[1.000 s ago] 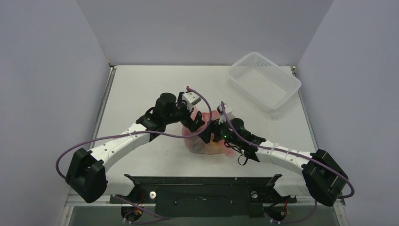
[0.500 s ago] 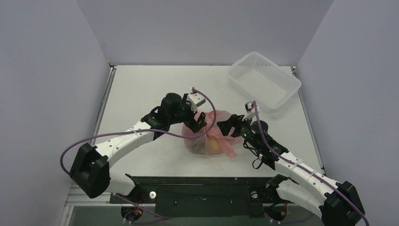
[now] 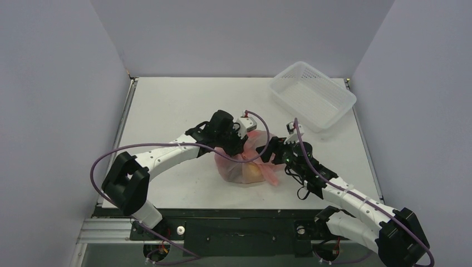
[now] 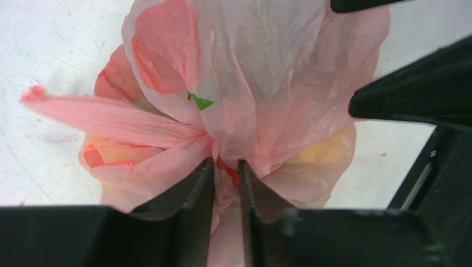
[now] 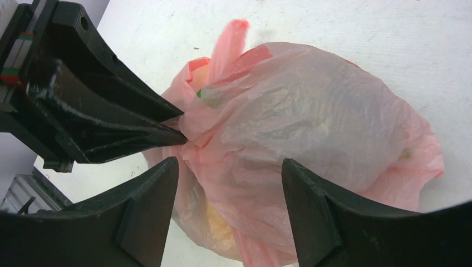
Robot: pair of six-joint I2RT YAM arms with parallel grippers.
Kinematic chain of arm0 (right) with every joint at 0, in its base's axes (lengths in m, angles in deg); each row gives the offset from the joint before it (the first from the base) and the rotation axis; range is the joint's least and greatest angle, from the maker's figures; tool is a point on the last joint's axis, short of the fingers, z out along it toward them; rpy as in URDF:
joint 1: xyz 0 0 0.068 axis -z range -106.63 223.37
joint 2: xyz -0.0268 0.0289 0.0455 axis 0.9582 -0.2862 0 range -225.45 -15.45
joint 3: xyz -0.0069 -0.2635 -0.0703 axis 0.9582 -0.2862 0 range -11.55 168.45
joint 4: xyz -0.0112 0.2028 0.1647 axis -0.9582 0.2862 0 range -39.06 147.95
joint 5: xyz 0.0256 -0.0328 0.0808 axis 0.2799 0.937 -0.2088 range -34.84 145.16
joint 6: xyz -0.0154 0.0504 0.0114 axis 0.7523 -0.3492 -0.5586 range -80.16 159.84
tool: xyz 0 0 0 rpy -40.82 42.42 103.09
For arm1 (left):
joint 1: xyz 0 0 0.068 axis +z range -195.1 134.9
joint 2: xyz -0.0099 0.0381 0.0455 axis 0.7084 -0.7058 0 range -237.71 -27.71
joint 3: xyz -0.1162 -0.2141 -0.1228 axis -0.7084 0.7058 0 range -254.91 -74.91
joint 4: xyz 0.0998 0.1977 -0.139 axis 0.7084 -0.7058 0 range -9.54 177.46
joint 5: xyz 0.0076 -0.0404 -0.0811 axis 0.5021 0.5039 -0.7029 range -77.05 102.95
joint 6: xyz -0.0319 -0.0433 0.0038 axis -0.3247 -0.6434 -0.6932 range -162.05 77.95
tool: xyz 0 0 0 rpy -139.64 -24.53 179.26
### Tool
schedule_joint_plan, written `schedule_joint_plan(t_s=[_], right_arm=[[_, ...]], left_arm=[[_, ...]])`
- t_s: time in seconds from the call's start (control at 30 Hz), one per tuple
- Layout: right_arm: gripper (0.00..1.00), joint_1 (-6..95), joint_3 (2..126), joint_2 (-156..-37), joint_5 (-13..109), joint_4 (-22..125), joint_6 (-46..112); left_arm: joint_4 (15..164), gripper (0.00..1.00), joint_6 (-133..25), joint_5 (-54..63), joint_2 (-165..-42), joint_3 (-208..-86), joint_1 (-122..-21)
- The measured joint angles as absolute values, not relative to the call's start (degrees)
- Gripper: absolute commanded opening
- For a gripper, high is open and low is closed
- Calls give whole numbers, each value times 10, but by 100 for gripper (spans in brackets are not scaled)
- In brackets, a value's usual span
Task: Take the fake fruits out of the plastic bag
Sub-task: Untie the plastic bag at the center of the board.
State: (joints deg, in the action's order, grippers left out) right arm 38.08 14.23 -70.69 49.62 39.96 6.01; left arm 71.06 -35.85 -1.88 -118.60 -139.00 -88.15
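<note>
The pink translucent plastic bag [image 3: 240, 164] lies bunched on the table between the two arms, also in the left wrist view [image 4: 250, 83] and the right wrist view [image 5: 311, 128]. Fake fruits show only as a yellow-orange blur [image 3: 254, 173] through the film [image 5: 222, 222]. My left gripper [image 3: 243, 152] is shut on a gathered fold of the bag's top [image 4: 226, 167]. My right gripper [image 3: 266, 156] stands open at the bag's right side, its fingers [image 5: 150, 206] straddling the film without pinching it.
A white perforated basket [image 3: 312, 94] stands at the far right corner of the table. Grey walls close in on three sides. Purple cables loop off both arms.
My left gripper moved right onto the bag's top and closed on a fold of it. My right arm pulled back to the right of the bag, staying open.
</note>
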Motion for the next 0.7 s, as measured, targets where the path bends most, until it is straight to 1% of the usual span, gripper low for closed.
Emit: schedule_joint_plan(t_s=[0.13,0.27,0.37,0.43,0.5,0.53,0.57,0.7], right_arm=[[64,373,139,-708,494,393,45],[62,342,138,-720,494,381,28],[62,327,138,-739,496,369,10],[61,326,139,-751,497,362,-2],[61,325,139,-762,498,356,-11],[61,325,141,-767,499,354,-15],[61,325,142,-769,500,353,-17],[61,325,145,-771,511,352,-21]], left_arm=[[706,6,-359,-26,-1185,-1394,-882],[710,1,-361,-29,-1164,-1386,-882],[714,1,-361,-36,-1136,-1374,-882],[715,11,-361,-39,-1123,-1372,-882],[718,27,-361,-37,-1116,-1371,-882],[718,30,-359,-35,-1114,-1371,-883],[719,35,-358,-31,-1112,-1371,-883],[720,44,-355,-2,-1101,-1369,-883]])
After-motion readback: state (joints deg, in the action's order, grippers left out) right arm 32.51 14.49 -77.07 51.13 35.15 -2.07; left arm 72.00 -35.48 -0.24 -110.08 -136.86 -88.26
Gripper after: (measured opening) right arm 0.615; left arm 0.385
